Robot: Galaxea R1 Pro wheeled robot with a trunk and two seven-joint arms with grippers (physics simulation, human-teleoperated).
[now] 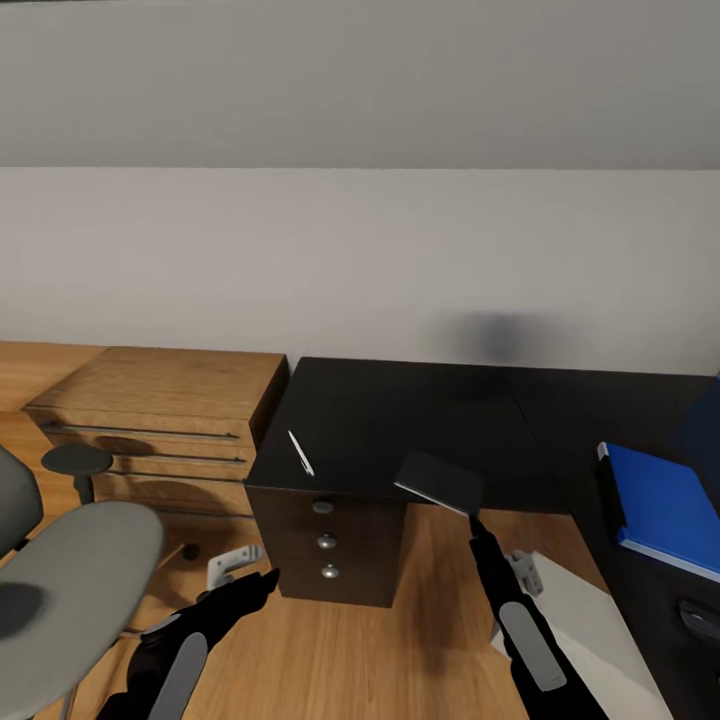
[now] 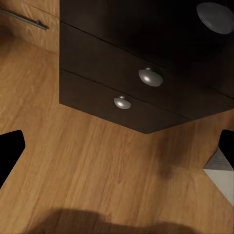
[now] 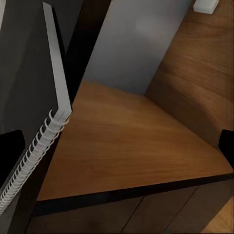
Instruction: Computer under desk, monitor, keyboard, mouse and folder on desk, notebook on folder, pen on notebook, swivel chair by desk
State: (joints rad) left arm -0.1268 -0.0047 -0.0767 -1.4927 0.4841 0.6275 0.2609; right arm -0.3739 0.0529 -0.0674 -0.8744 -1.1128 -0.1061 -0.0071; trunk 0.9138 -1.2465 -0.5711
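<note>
The black desk stands against the wall, with silver-knobbed drawers at its left end. A white pen lies near the desk's left front corner. The grey spiral-bound notebook sits tilted over the front edge, touching the tip of my right gripper. In the right wrist view the notebook stands edge-on against one finger, and that gripper is wide apart. The blue folder lies on the desk's right wing, with the dark mouse nearer me. My left gripper hangs open low before the drawers.
The grey swivel chair stands at the left, close to my left arm. A light wooden low cabinet stands left of the desk. A pale panel stands under the desk's right wing. Wooden floor lies between the drawers and that panel.
</note>
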